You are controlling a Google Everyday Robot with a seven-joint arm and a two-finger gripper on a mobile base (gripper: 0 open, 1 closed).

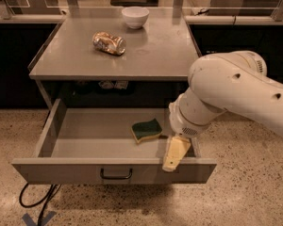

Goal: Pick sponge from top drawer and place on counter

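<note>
The top drawer [61, 168] is pulled open below the counter [151, 55]. The sponge [146, 130], dark green over yellow foam, lies flat on the drawer floor, right of centre. My gripper [175, 153] hangs from the large white arm at the drawer's front right corner. It is just right of the sponge, a little nearer the front panel, and holds nothing. The sponge is apart from it. The drawer's dark bar handle [116, 174] sits in the middle of the front panel.
A dented golden can [109, 43] lies on the counter's left middle and a white bowl [135, 17] stands at its back. Dark cables [35, 202] lie on the speckled floor below the drawer's left corner. A pale ledge runs behind the counter.
</note>
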